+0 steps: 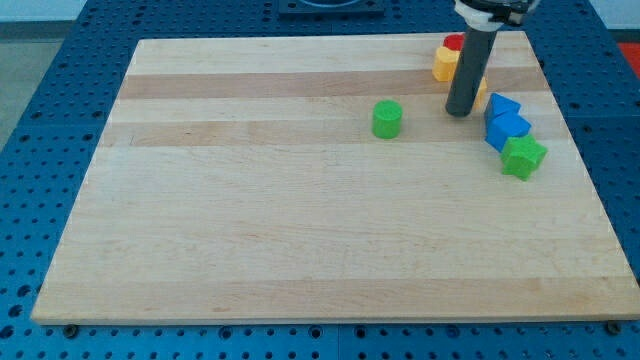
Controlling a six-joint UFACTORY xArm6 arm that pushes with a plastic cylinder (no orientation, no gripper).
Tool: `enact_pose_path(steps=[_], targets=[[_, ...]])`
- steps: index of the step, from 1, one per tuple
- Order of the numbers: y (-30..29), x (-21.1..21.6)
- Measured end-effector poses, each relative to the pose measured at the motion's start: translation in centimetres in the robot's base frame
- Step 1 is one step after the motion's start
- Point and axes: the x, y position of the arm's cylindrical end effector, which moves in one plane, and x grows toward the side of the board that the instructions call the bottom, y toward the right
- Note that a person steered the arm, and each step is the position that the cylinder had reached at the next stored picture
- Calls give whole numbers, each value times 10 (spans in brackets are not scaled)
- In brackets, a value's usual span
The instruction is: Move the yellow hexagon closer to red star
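Rod's bare tip [461,112] sits upper right beside the yellow hexagon [446,63], clamping nothing; the block looks light, rigid, slidey, so nudge a flat side toward the red star [454,42].

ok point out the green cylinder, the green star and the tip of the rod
green cylinder [387,118], camera view, its top face
green star [523,156], camera view, its top face
my tip [460,111], camera view, the rod's lower end

One camera looked down at a slant from in front of the wooden surface [300,240] — high enough that the whole surface fit in frame. It faced the surface's far edge, with blue perforated base [40,60] showing around the surface on every side.
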Motion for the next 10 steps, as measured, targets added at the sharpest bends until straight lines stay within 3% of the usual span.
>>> enact_pose_path(steps=[6, 8, 10], targets=[[52, -19], [53, -43], [53, -32]])
